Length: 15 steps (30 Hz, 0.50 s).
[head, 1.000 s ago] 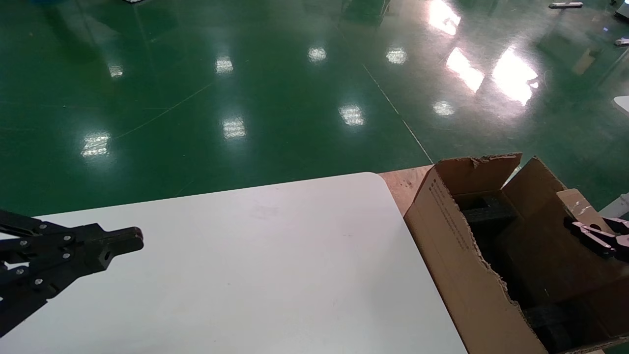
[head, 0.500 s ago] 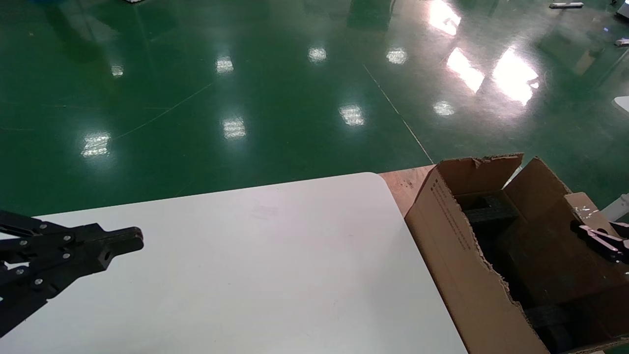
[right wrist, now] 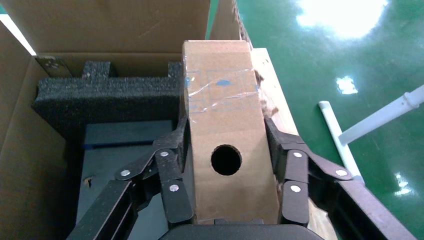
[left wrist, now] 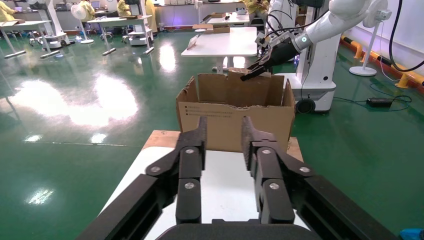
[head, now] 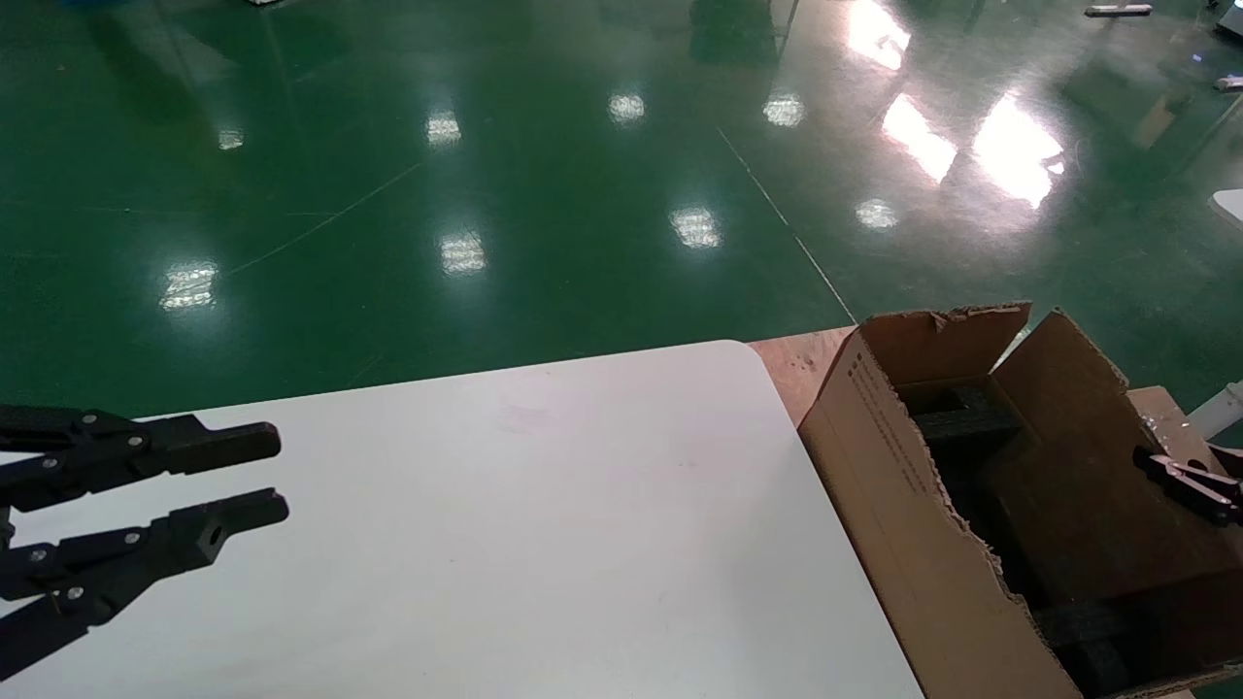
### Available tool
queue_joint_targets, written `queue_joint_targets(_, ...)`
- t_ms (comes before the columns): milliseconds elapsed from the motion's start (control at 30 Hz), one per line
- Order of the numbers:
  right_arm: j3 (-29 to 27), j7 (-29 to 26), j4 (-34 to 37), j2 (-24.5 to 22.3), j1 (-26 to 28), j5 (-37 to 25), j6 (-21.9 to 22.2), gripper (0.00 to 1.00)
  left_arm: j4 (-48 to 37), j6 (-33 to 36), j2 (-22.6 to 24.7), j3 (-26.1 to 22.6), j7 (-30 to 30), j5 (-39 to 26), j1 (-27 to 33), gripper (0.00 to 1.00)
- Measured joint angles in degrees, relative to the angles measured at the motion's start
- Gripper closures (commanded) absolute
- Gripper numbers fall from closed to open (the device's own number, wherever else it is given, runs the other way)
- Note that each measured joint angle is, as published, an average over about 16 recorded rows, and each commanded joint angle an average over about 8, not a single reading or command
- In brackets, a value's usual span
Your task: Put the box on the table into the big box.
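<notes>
My right gripper (right wrist: 227,172) clamps the box (right wrist: 225,135) over the big box (head: 932,505). My left gripper (head: 277,476) hovers above the table (head: 544,544), fingers parted, holding nothing.

**Count of things in view**

Two cardboard boxes: one small box (right wrist: 225,145) with a round hole, and one big box (head: 932,544) at the lower right of the head view. One white worktop (head: 505,544) at lower centre. Two pincers: the left pincer (head: 262,476) at far left, the right pincer (head: 1180,476) at far right. At least two black foam blocks (right wrist: 107,97).
</notes>
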<state>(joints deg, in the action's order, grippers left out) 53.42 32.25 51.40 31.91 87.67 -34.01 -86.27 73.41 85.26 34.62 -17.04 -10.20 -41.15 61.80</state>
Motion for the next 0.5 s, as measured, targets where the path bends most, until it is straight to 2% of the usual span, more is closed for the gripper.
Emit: queue_joint_targets(500, 0.0, 0.1, 0.0, 0.0, 0.0, 0.0, -0.1, 0.0, 0.0, 0.0, 0.0, 0.0, 0.0, 0.0, 0.0, 0.0)
